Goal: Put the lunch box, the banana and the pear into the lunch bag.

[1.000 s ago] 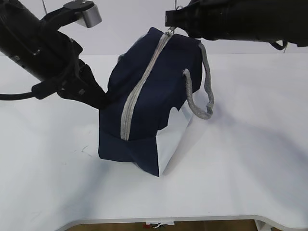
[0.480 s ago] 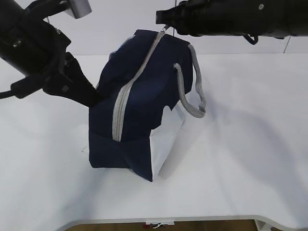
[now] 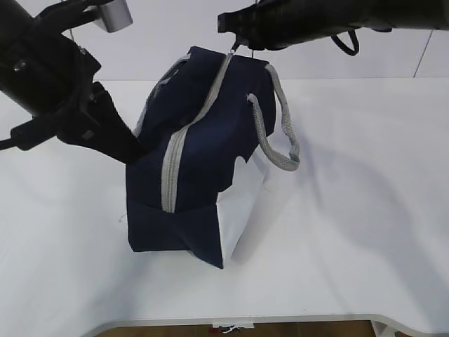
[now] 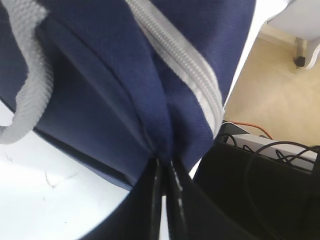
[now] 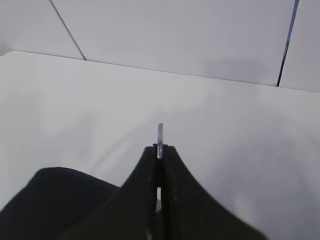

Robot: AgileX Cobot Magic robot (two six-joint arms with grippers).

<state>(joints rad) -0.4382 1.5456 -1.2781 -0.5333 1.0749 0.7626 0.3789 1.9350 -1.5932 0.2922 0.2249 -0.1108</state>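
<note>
the left gripper (image 4: 165,172) reached in from the left side, its fingers pressed together on a fold of the lunch bag (image 3: 200,158) fabric. the right gripper (image 5: 159,150) came across above the bag's far top end, jaws closed on the thin metal ring pull (image 5: 160,135). the bag stood tilted on the white table (image 3: 365,232): woven navy cloth, a closed grey zipper (image 3: 184,130), ribbed grey webbing handles (image 3: 277,126) and a smooth white corner panel (image 3: 242,203).
</note>
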